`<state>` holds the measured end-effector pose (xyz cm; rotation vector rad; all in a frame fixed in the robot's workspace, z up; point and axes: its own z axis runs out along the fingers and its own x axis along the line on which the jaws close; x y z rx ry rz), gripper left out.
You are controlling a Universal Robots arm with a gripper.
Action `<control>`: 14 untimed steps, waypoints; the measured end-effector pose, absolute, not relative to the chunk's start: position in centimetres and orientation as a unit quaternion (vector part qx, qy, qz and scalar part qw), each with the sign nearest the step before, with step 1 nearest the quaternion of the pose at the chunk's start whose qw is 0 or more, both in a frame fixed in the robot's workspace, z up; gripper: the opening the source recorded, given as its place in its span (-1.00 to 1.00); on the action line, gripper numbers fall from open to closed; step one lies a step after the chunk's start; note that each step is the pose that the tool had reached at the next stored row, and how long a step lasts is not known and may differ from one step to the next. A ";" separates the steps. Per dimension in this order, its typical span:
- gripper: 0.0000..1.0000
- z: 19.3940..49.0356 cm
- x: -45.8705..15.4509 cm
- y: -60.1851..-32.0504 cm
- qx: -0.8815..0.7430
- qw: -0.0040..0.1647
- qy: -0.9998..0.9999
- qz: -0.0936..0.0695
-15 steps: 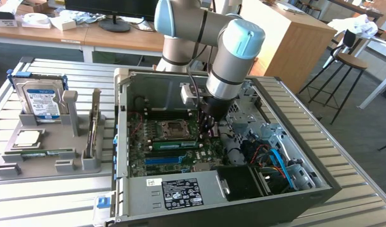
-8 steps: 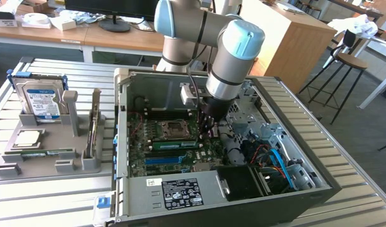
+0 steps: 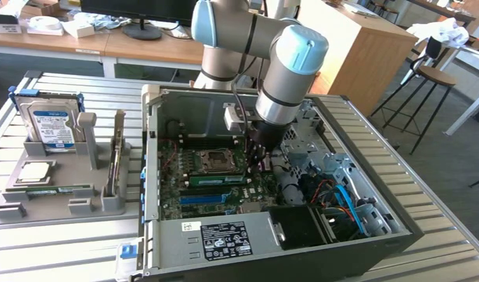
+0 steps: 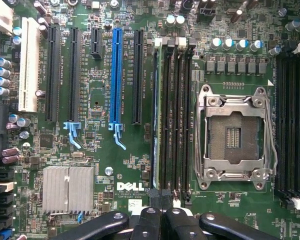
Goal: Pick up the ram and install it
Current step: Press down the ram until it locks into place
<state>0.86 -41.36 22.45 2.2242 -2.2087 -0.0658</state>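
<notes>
Reaching down into the open computer case [image 3: 396, 229], the arm has its gripper [image 3: 257, 154] low over the motherboard [image 4: 95, 100], close to the empty processor socket [image 4: 235, 135]. In the wrist view the black fingers [image 4: 155, 225] sit pressed together with nothing between them. The ram [image 4: 155, 115] stands on edge in the slot nearest the long black and blue slots, in the bank just beside the socket; from outside it shows as a green strip [image 3: 216, 178]. It looks seated, though I can't be sure. On the grey holder [image 3: 59, 197] at the exterior view's left, the hard drive [image 3: 53, 128] stands upright.
</notes>
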 end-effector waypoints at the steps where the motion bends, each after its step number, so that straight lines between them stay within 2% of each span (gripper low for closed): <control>1: -0.80 22.5 0.9 -41.4 0.709 0.003 -0.704 -0.021; 14: -0.80 22.2 0.9 -41.4 0.709 0.003 -0.704 -0.021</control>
